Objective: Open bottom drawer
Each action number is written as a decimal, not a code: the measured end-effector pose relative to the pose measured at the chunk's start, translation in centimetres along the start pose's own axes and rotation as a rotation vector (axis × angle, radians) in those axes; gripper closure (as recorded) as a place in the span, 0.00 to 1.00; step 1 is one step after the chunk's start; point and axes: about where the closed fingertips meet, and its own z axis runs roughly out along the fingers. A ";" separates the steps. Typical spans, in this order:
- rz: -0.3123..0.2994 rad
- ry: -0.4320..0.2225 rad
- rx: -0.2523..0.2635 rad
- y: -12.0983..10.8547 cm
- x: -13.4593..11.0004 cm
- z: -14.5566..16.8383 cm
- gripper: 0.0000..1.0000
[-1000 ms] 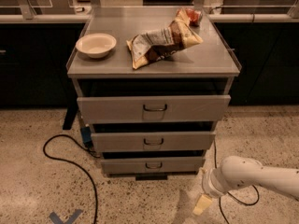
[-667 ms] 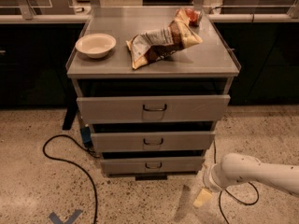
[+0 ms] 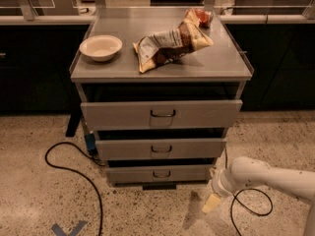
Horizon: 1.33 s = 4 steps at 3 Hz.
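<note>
We log the gripper a little lower and nearer the cabinet's lower right corner than a second ago; everything else is unchanged.

- Floor, left: a black cable in a loop and a blue tape mark.
- Cabinet top: a white bowl at left, a crumpled snack bag right of it.
- Front: three grey drawer fronts, stacked. The bottom drawer is the lowest and shallowest, and its dark wire handle at centre is untouched.
- Right: the gripper is low over the floor, just beside the bottom drawer's right end and apart from it. We can tell that it is released, not clenched.
- The white arm runs to the right edge.
</note>
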 end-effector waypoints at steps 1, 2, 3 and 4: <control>-0.050 -0.041 -0.045 -2.9 -1.4 4.0 0.00; -0.052 -0.060 -0.003 -6.1 -1.9 3.9 0.00; -0.052 -0.060 -0.003 -6.1 -1.9 3.9 0.00; -0.031 -0.066 -0.043 -6.3 -1.6 7.9 0.00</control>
